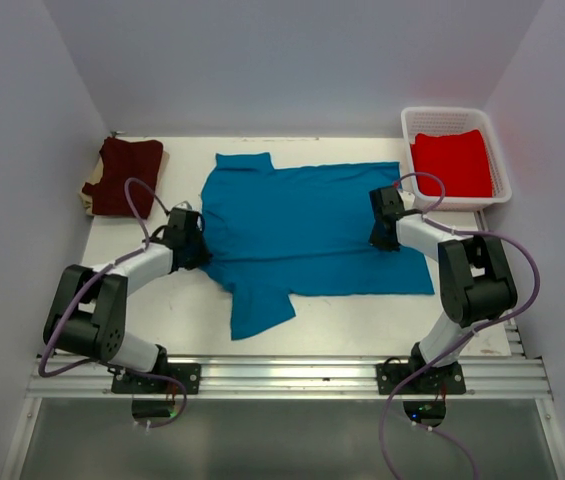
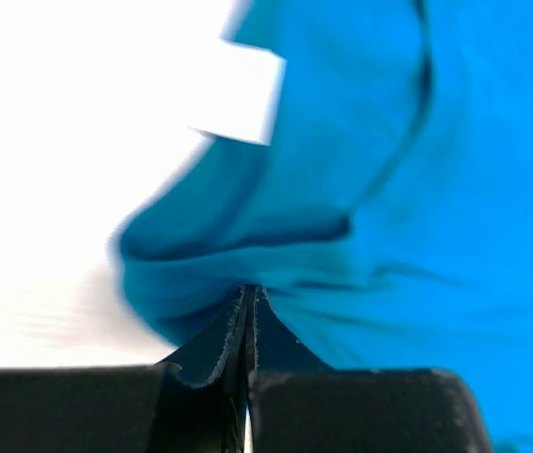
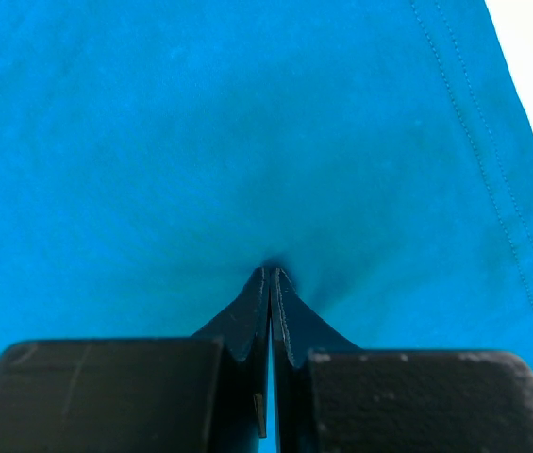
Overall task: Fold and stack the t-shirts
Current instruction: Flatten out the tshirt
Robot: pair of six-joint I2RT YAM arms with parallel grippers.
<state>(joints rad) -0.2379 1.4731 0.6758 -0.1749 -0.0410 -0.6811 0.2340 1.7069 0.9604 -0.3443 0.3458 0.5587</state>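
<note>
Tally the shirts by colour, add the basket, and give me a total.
teal shirt: 1
maroon shirt: 1
red shirt: 1
basket: 1
total: 4

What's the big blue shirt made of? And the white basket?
The blue shirt looks like soft, matte cloth, probably cotton knit: it puckers and shows stitched hems. The white basket looks like hard plastic, with a gridded mesh wall.
</note>
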